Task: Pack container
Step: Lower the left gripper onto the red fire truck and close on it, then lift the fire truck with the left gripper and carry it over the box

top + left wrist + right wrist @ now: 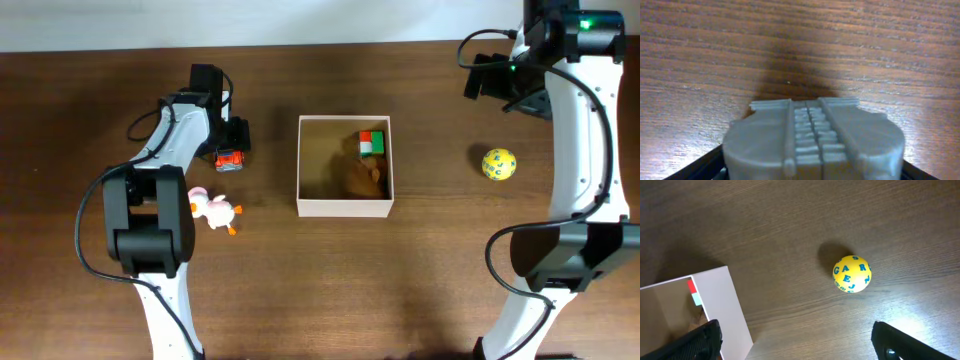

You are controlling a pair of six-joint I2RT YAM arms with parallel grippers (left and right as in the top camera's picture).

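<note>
The container (345,208), a white-walled square box with a tan inside, sits mid-table. It holds a red, green and white cube (371,143) and a brown toy (362,178). My left gripper (232,140) is down on a small red and grey toy (230,158) left of the box. Seen from the left wrist, this grey ribbed toy (812,145) fills the space between the black fingers (695,167), hiding the tips, so I cannot tell whether they press it. My right gripper (795,340) hangs open and empty above the table, near a yellow letter ball (852,273).
A white and pink duck toy (213,210) lies beside the left forearm. The yellow ball (499,164) rests on the wood right of the box. Both arm bases stand at the near edge.
</note>
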